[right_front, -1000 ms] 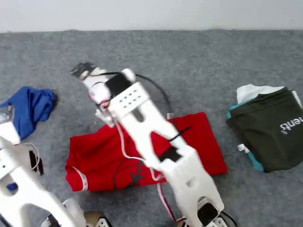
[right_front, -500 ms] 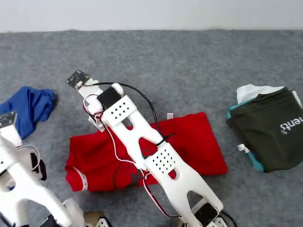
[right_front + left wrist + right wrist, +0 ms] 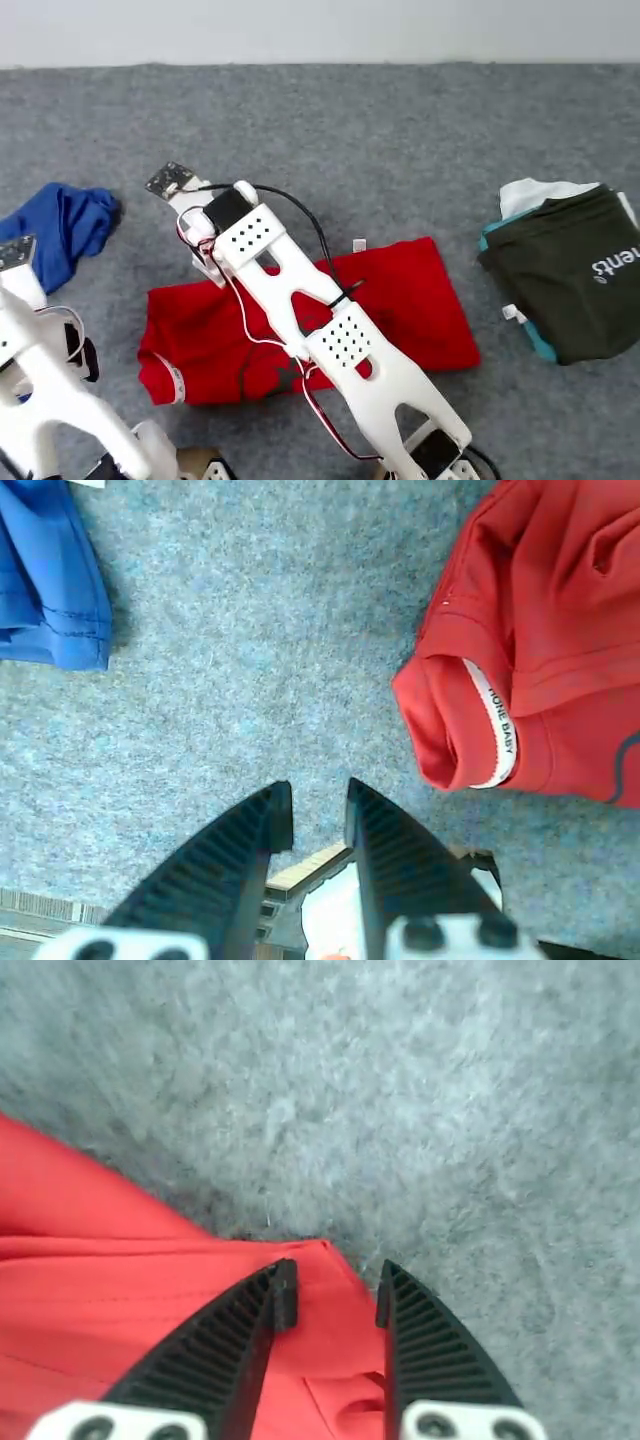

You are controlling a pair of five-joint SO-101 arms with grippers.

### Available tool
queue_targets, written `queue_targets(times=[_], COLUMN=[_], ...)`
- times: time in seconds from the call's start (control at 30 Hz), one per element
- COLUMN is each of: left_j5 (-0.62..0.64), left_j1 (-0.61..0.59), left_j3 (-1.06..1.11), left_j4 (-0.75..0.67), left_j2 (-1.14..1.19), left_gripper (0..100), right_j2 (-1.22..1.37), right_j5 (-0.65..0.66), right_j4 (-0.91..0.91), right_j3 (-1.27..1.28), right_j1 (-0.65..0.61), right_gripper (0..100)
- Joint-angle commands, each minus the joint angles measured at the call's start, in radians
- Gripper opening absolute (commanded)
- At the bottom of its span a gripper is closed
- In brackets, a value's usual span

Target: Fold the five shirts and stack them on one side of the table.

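Observation:
A red shirt [image 3: 420, 300] lies partly folded mid-table. My right arm stretches across it, and my right gripper [image 3: 207, 268] hovers at the shirt's far left corner. In the right wrist view my right gripper [image 3: 333, 1295] is open, its jaws straddling that corner of the red shirt [image 3: 120, 1270]. A crumpled blue shirt [image 3: 60, 225] lies at the left edge. My left arm [image 3: 40, 370] stands between the two. My left gripper [image 3: 315, 815] is slightly open over bare carpet, with the blue shirt [image 3: 50, 580] on one side and the red shirt's collar [image 3: 495, 735] on the other.
A stack of folded shirts sits at the right edge, with a dark green one [image 3: 570, 270] on top of teal and white ones. The grey carpeted tabletop [image 3: 420, 140] runs back to a white wall. A small white tag [image 3: 359, 245] lies by the red shirt's far edge.
My right arm has stretched out lower and flatter over the red shirt, bringing its gripper down to the far left corner. The left arm shifted only slightly.

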Motion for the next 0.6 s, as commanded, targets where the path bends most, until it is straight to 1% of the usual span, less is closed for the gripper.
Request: queue_targets(times=[0.0,0.07,0.13,0.4,0.57], left_j5=[0.008,0.008,0.008,0.008,0.008], left_j1=[-0.002,-0.002,-0.002,-0.002,-0.002], left_j3=[0.002,0.002,0.002,0.002,0.002], left_j4=[-0.008,-0.008,-0.008,-0.008,-0.008], left_j2=[0.000,0.000,0.000,0.000,0.000], left_gripper=[10,10,10,10,10], right_j2=[-0.012,-0.012,-0.012,-0.027,-0.091], right_j5=[-0.008,-0.008,-0.008,-0.006,-0.006], right_j4=[-0.001,-0.002,-0.002,0.021,0.045], right_j3=[0.015,0.028,0.026,0.020,-0.055], right_j1=[-0.002,0.001,0.004,0.016,0.005], right_gripper=[0.1,3.2,0.6,0.9,0.9])
